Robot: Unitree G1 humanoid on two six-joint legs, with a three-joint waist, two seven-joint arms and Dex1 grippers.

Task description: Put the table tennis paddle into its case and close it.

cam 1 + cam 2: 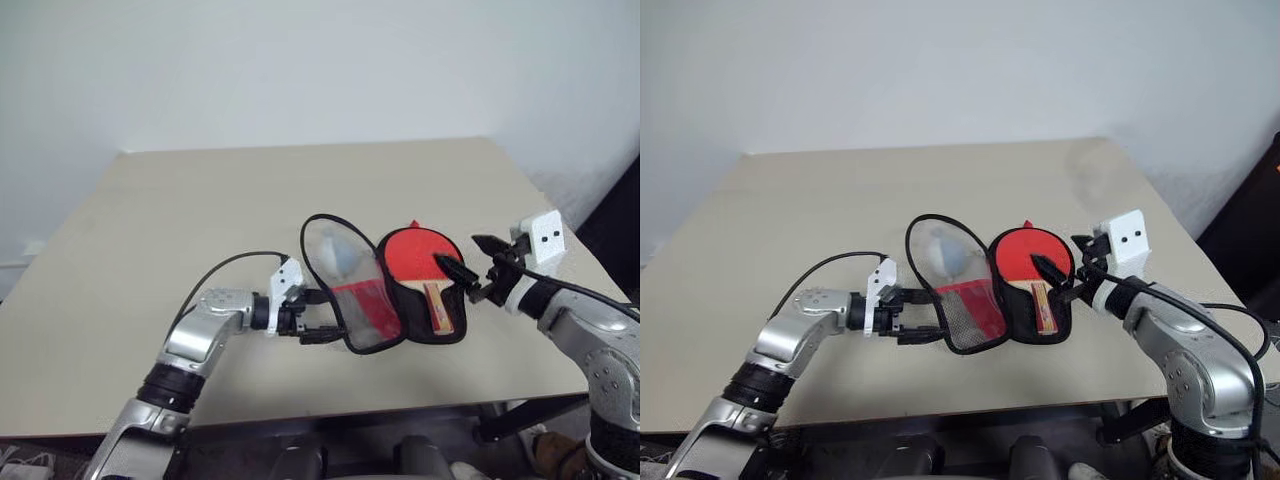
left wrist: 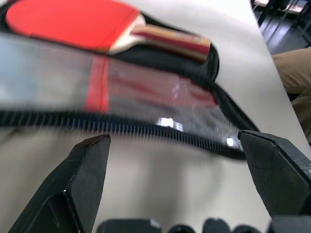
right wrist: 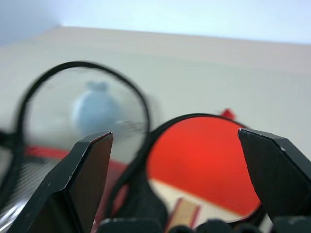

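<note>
The case [image 1: 352,300] lies unzipped on the table, its clear-panelled flap [image 1: 335,262] standing up on the left. The table tennis paddle [image 1: 415,253] rests in the black-lined half, red face up, wooden handle [image 1: 437,306] towards the front edge. My left gripper [image 1: 318,317] is open just left of the flap's lower zip edge [image 2: 146,131], with nothing between its fingers. My right gripper [image 1: 472,256] hovers open over the right side of the paddle, above the red face [image 3: 204,160], and holds nothing.
A small light-blue object [image 1: 338,252] shows through the clear panel, behind the flap. The beige table [image 1: 200,200] stretches wide to the left and back. Its right edge is close beside my right arm, and a person's leg [image 2: 291,73] is beyond it.
</note>
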